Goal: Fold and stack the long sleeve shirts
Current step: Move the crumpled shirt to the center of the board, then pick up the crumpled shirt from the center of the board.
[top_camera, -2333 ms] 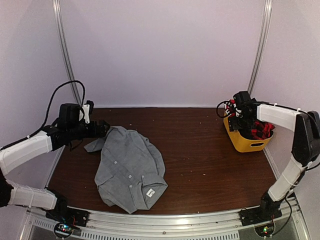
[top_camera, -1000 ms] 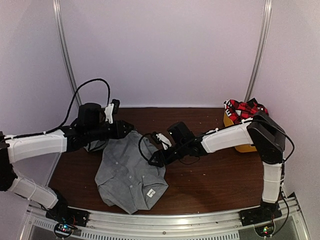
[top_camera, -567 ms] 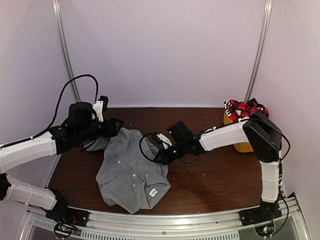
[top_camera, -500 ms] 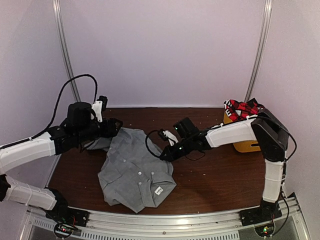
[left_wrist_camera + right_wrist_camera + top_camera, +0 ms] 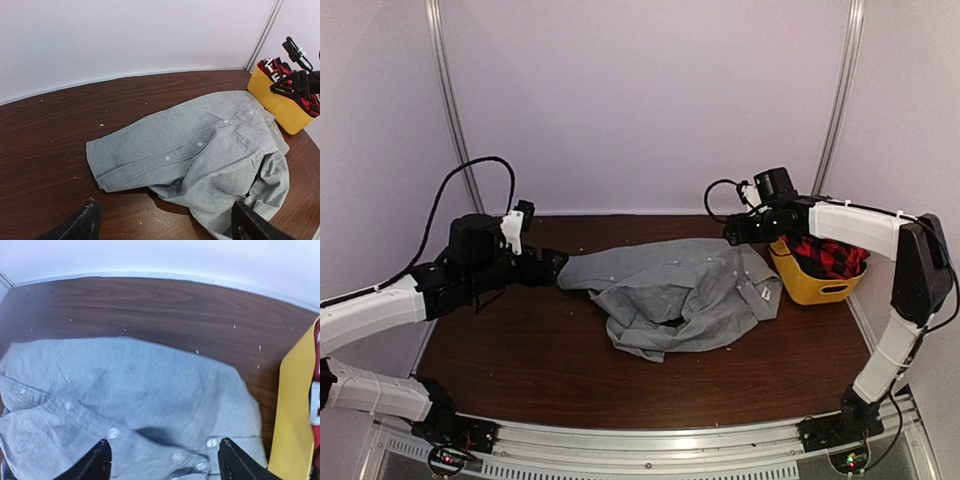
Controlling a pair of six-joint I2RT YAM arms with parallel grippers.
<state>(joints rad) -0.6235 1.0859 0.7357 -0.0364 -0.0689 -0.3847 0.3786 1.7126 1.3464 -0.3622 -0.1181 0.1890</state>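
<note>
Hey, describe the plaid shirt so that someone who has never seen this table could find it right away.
Start at the brown table and look along its right side, toward the back, where a yellow tub stands. The plaid shirt is bundled inside that tub. Its red-and-black checks set it apart from the plain grey shirt, which lies spread on the table beside the tub.

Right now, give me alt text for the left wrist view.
A rumpled grey button-front shirt lies on the dark wooden table, reaching a yellow tub holding a plaid shirt. The left gripper, open and empty, shows at the bottom edge.
</note>
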